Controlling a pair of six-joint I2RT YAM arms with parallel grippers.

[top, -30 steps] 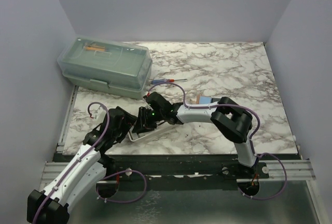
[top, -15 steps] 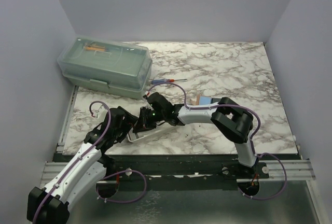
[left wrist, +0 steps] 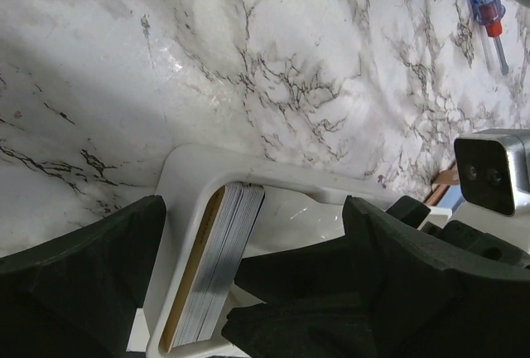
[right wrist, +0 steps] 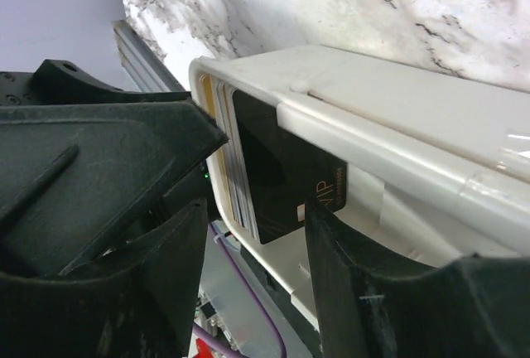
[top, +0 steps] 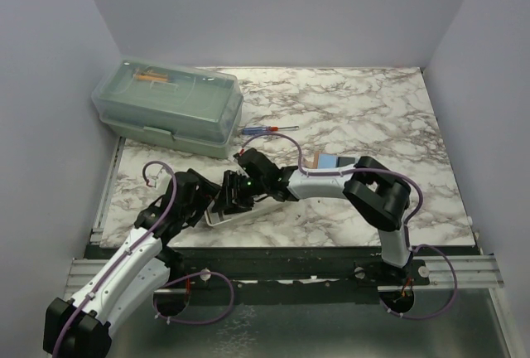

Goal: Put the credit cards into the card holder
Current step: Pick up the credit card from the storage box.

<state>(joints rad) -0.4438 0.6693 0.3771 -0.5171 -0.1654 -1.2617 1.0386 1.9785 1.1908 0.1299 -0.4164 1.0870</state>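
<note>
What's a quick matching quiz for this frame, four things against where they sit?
Things:
1. box
2. screwdriver
3. card stack
4. blue card

Places:
A. on edge in the white tray
B. on the marble, just right of the box
C. far-left corner of the table
D. mid-table, next to the tan holder

Pairs: 1-C, 2-B, 3-A, 4-D
</note>
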